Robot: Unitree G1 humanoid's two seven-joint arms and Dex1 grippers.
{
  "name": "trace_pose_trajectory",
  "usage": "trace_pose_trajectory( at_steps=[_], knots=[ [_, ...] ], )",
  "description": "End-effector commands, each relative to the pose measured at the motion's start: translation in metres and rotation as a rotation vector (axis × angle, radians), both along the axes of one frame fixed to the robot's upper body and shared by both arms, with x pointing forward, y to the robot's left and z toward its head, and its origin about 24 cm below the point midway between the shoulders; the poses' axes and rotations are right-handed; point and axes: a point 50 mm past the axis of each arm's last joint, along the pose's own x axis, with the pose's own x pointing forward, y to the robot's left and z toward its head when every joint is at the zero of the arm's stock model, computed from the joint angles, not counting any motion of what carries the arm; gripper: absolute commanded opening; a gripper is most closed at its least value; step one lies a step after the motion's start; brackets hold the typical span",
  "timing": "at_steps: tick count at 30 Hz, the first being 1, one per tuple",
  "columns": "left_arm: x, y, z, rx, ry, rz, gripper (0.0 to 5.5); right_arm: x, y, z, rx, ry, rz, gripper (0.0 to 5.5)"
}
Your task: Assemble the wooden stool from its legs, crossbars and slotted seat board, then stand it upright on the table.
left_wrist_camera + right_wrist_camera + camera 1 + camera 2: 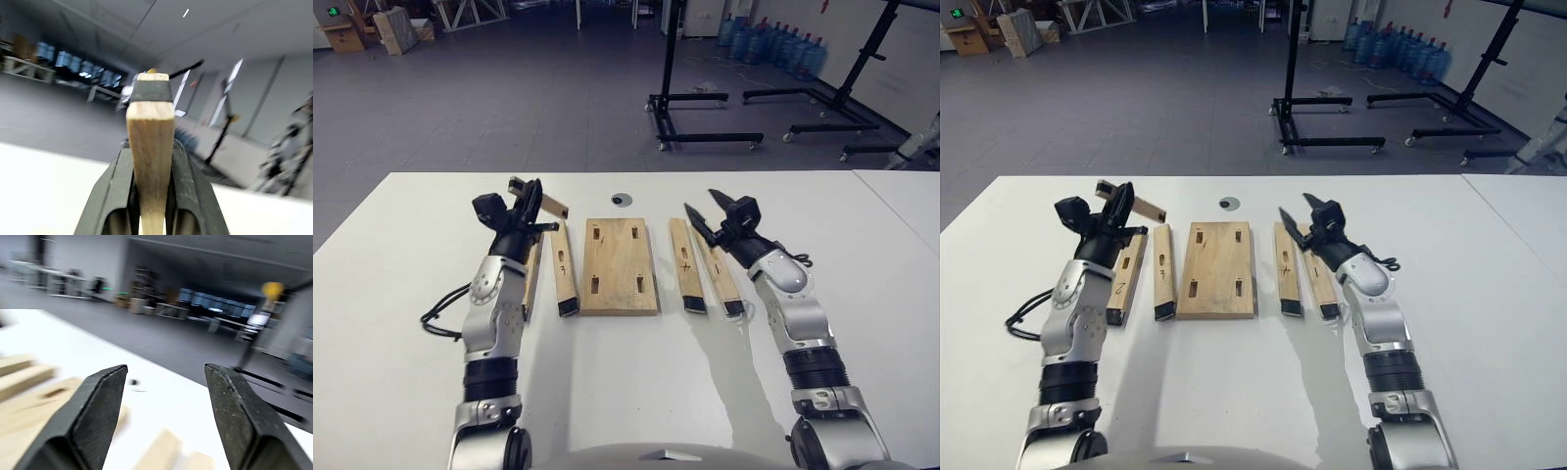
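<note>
Nearest the head camera, the left gripper [527, 194] is seen closed on a short crossbar [553, 206], which is held clear of the table [391, 294] above the far end of the leftmost leg [530, 286]. The right gripper [700, 202] is held with its fingers spread and nothing between them, over the far ends of the right-hand legs [686, 266]. Nothing is joined yet: the slotted seat board [619, 264] is laid flat in the middle, with two long pieces flat on each side of it. The task is therefore judged to be at its very start, with one part picked up and every joint, plus the standing upright, left to be done. The white tabletop is marked by a small round fitting [622, 199] beyond the board, and a black cable [440, 318] is draped beside the left arm. Behind the table, grey floor, black wheeled stands [705, 108], blue water bottles [783, 44] and cardboard boxes [391, 29] are seen.
</note>
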Motion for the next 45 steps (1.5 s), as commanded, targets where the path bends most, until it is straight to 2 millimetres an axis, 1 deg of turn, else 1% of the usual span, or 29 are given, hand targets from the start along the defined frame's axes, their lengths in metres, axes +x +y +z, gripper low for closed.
trace_pose_trajectory(
  at_steps=[1, 4, 6, 8, 10, 13, 16, 19, 24, 31, 33, 38, 45],
  knots=[
    [-0.011, 0.019, -0.002, 0.127, 0.135, 0.068, 0.38, -0.005, 0.012, -0.007, 0.019, 0.018, -0.089, 2.88],
    [-0.007, 0.037, 0.008, 0.191, 0.187, 0.082, 0.38, -0.016, 0.026, -0.015, 0.046, 0.035, -0.123, 2.88],
    [0.0, 0.041, 0.015, 0.209, 0.208, 0.074, 0.38, -0.02, 0.034, -0.018, 0.079, 0.041, -0.135, 2.88],
    [0.007, 0.044, 0.014, 0.194, 0.24, 0.083, 0.38, -0.021, 0.04, -0.02, 0.095, 0.042, -0.135, 2.88],
    [0.011, 0.049, 0.009, 0.172, 0.273, 0.106, 0.38, -0.019, 0.045, -0.021, 0.09, 0.035, -0.134, 2.88],
    [0.014, 0.046, 0.001, 0.111, 0.297, 0.093, 0.38, -0.019, 0.047, -0.02, 0.086, 0.029, -0.121, 2.88],
    [0.01, 0.041, -0.009, 0.143, 0.324, 0.083, 0.38, -0.02, 0.052, -0.02, 0.087, 0.029, -0.098, 2.88],
    [0.009, 0.035, -0.014, 0.149, 0.334, 0.057, 0.38, -0.022, 0.051, -0.025, 0.086, 0.052, -0.101, 2.88],
    [0.015, 0.033, -0.02, 0.161, 0.353, 0.043, 0.38, -0.024, 0.05, -0.027, 0.11, 0.059, -0.11, 2.88],
    [0.017, 0.035, -0.019, 0.157, 0.339, 0.058, 0.38, -0.027, 0.056, -0.023, 0.153, 0.064, -0.09, 2.88],
    [0.015, 0.035, -0.019, 0.188, 0.332, 0.049, 0.38, -0.027, 0.058, -0.022, 0.159, 0.064, -0.083, 2.88],
    [0.013, 0.037, -0.019, 0.182, 0.326, 0.056, 0.38, -0.027, 0.055, -0.026, 0.187, 0.097, -0.083, 2.88],
    [0.011, 0.036, -0.025, 0.204, 0.348, 0.059, 0.38, -0.026, 0.056, -0.022, 0.166, 0.084, -0.067, 2.88]
  ],
)
